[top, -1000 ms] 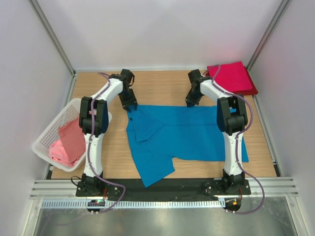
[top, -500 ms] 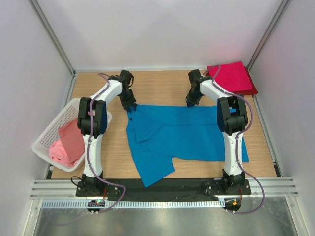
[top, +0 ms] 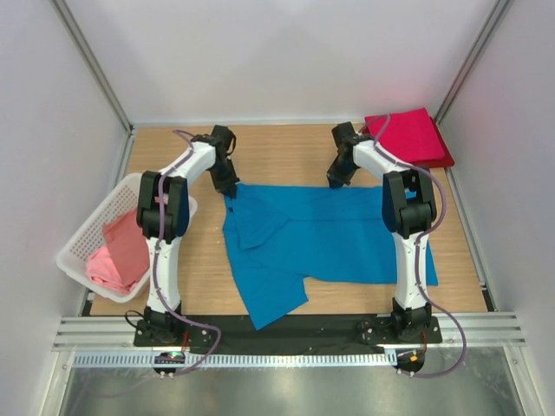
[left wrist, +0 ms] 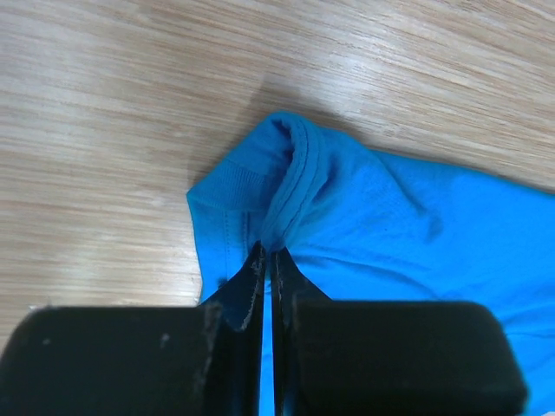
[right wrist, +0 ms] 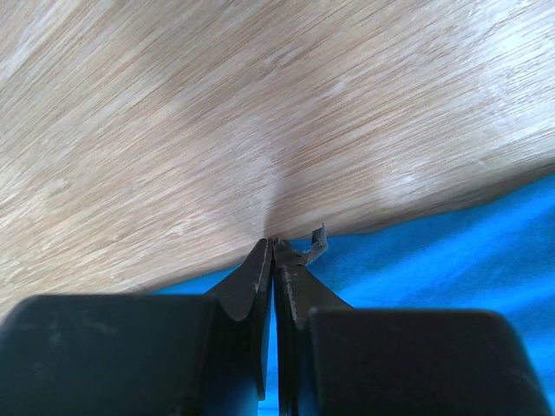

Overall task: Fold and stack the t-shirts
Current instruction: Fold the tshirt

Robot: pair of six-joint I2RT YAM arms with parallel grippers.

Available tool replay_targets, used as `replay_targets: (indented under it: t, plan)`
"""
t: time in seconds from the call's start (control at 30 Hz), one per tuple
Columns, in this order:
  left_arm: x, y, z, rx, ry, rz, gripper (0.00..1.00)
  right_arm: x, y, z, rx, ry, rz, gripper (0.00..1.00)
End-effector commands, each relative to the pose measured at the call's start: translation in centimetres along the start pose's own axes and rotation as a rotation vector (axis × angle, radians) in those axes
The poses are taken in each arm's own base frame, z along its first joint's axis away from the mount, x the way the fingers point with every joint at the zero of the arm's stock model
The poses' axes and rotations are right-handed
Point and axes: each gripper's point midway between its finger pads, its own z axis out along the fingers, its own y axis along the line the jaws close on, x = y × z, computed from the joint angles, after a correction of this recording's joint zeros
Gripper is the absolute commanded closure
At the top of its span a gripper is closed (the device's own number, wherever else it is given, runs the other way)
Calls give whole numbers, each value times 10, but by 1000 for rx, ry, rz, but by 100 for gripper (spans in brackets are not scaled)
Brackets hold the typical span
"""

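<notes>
A bright blue t-shirt (top: pixel 321 238) lies spread across the middle of the table. My left gripper (top: pixel 231 186) is shut on its far left corner; in the left wrist view (left wrist: pixel 269 253) a bunched blue hem (left wrist: pixel 295 186) sticks out past the fingertips. My right gripper (top: pixel 334 182) is shut on the blue shirt's far edge, with blue cloth (right wrist: pixel 434 260) between and under the jaws (right wrist: pixel 271 245). A crimson red t-shirt (top: pixel 408 137) lies folded at the far right corner. Salmon pink t-shirts (top: pixel 121 251) lie in the basket.
A white lattice basket (top: pixel 82 238) stands at the left edge of the table. White walls with metal posts enclose the table on three sides. Bare wood (top: pixel 277 152) runs along the far side between the arms.
Almost nothing differs. The left gripper has just closed and the right stays shut on the blue shirt's far edge, and the shirt lies as before.
</notes>
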Motion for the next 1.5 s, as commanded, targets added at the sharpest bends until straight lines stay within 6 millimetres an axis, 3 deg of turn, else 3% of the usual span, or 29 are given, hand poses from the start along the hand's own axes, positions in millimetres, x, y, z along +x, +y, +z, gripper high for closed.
replay_targets:
  t: [0.0,0.13,0.3,0.53,0.6,0.7,0.83,0.97,1.07,1.2,1.33,1.47]
  plan:
    - [-13,-5,-32,9,-54,-44,100,-3,-15,21,58,-20,20,90]
    - [0,-6,-39,22,-20,-100,100,-4,-16,23,61,-20,22,90]
    - [25,8,-26,-25,56,-143,100,-7,-17,23,63,-27,29,90]
    - [34,19,-14,-78,78,-170,100,-5,-17,24,65,-25,28,90]
    - [31,18,-14,-90,81,-170,100,-6,-17,24,66,-25,28,90]
    - [29,19,-14,-116,102,-166,77,-8,-13,19,45,-29,5,87]
    - [5,0,-45,-61,47,-166,64,-17,-5,-6,13,-38,-26,78]
    - [-22,-23,-77,33,-49,-163,59,-26,-7,-38,-8,-65,-18,67]
    - [-41,-49,-86,161,-97,-140,57,-36,-19,-59,-3,-84,5,64]
    - [-42,-74,-72,270,-51,-115,57,-41,-52,-71,42,-77,38,63]
    - [-34,-75,-46,280,-13,-105,60,-40,-101,-72,117,-59,89,64]
    - [-33,-71,-22,262,-16,-117,62,-59,-160,-72,178,-89,178,67]
